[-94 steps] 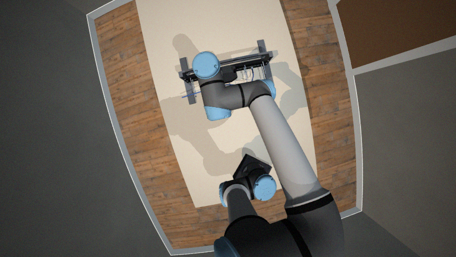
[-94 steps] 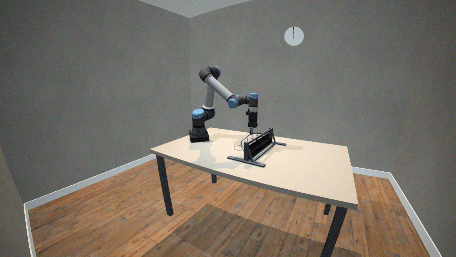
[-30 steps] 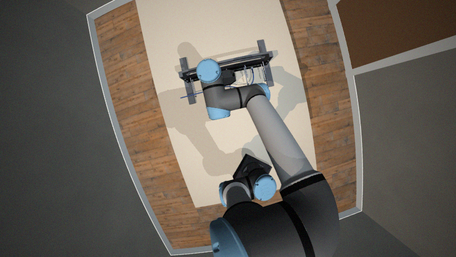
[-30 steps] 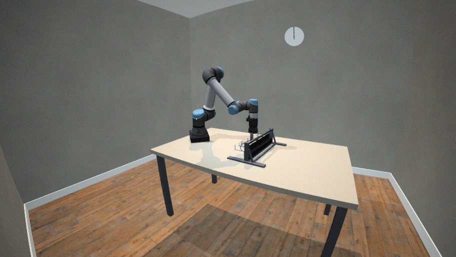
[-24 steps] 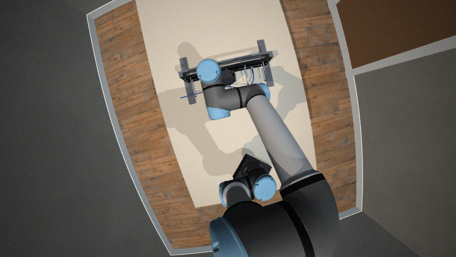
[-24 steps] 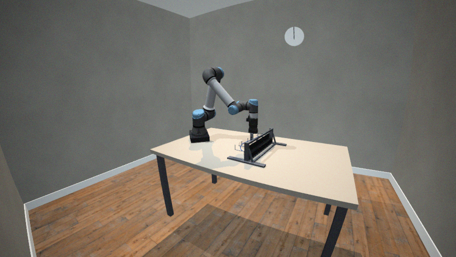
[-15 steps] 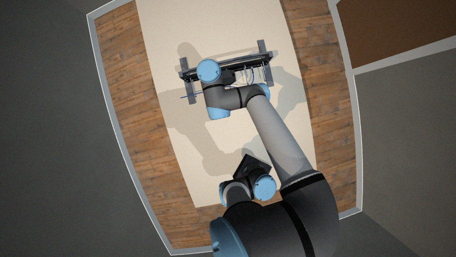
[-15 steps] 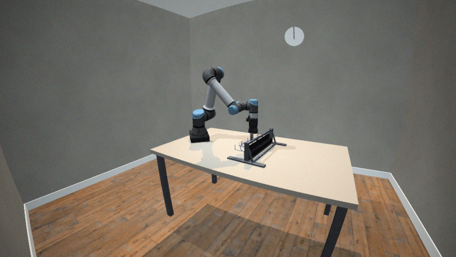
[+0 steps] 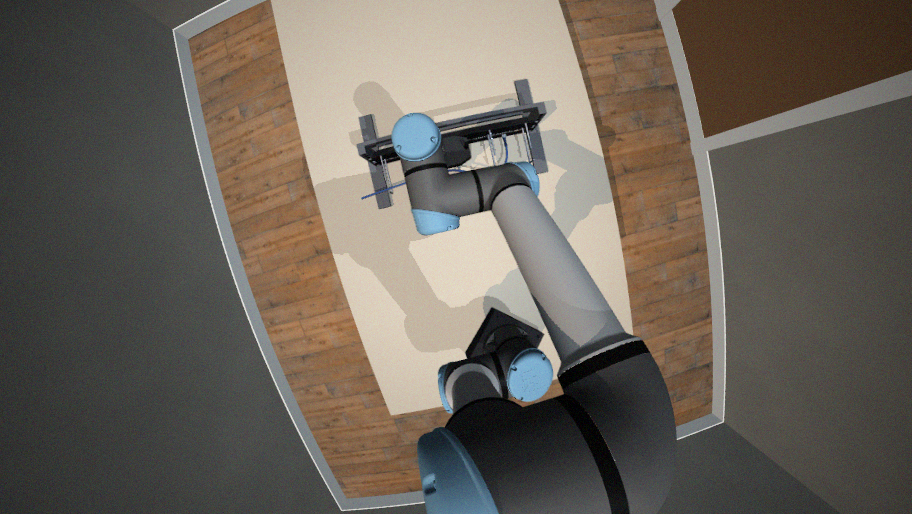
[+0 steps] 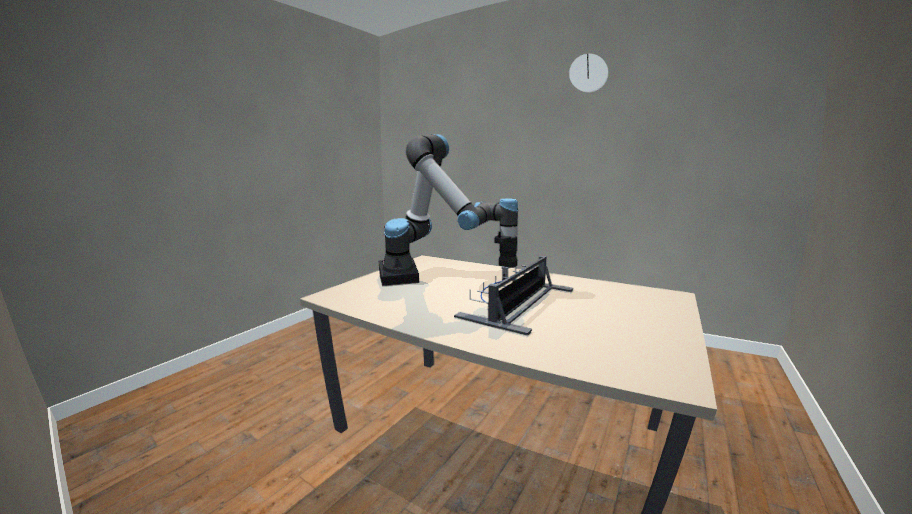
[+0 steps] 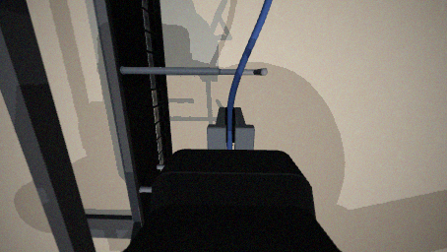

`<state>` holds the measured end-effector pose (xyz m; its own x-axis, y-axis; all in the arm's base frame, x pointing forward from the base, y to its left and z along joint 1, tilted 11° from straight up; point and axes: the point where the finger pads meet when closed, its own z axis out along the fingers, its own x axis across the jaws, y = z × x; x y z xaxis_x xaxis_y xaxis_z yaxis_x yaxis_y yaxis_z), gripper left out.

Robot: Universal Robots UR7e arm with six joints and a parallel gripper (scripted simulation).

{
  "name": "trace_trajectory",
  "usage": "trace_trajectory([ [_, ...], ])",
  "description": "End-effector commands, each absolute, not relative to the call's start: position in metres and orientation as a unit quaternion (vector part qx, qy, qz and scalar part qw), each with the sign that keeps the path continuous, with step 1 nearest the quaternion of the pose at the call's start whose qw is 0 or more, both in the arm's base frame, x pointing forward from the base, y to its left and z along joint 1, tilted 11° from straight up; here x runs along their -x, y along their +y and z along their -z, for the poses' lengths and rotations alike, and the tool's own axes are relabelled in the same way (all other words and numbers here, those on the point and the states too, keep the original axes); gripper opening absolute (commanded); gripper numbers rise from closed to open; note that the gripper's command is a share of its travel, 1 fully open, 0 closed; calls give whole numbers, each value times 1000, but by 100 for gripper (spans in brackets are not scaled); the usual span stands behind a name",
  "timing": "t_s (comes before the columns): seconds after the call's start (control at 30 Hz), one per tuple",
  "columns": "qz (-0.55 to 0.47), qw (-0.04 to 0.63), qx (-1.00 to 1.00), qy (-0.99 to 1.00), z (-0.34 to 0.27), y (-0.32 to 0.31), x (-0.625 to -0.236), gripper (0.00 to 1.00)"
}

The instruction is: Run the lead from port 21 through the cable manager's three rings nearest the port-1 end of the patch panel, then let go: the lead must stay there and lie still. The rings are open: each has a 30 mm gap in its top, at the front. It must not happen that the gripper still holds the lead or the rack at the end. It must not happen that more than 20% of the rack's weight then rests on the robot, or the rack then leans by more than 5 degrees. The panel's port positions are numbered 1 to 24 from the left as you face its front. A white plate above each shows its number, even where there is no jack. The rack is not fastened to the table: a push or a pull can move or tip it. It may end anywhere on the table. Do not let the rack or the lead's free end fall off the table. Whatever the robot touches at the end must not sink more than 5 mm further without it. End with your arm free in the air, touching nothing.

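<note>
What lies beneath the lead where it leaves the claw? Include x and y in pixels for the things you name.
Under the blue lead (image 11: 248,49), the wrist view shows a grey peg of the rack (image 11: 192,71) and, below, the pale table top (image 11: 394,98). The claw's black body (image 11: 236,197) covers whatever is under the lead's other stretch.

We have brought our gripper (image 10: 504,274) (image 11: 229,118) lower, and the blue lead (image 9: 507,150) (image 10: 483,294) (image 11: 253,41) has sunk with it: its high arch beside our end effector has flattened from earlier.
</note>
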<state>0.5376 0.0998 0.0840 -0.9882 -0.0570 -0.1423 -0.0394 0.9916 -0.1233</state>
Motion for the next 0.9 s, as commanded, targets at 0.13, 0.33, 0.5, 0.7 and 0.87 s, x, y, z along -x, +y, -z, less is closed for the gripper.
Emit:
trace_trajectory([
  [0.13, 60, 74, 24, 995, -87, 100, -551, 0],
  [0.33, 60, 74, 24, 995, -88, 101, -557, 0],
  [0.5, 60, 74, 24, 995, -89, 101, -564, 0],
  [0.7, 60, 74, 24, 995, -89, 101, -569, 0],
  [0.87, 60, 74, 24, 995, -89, 101, -569, 0],
])
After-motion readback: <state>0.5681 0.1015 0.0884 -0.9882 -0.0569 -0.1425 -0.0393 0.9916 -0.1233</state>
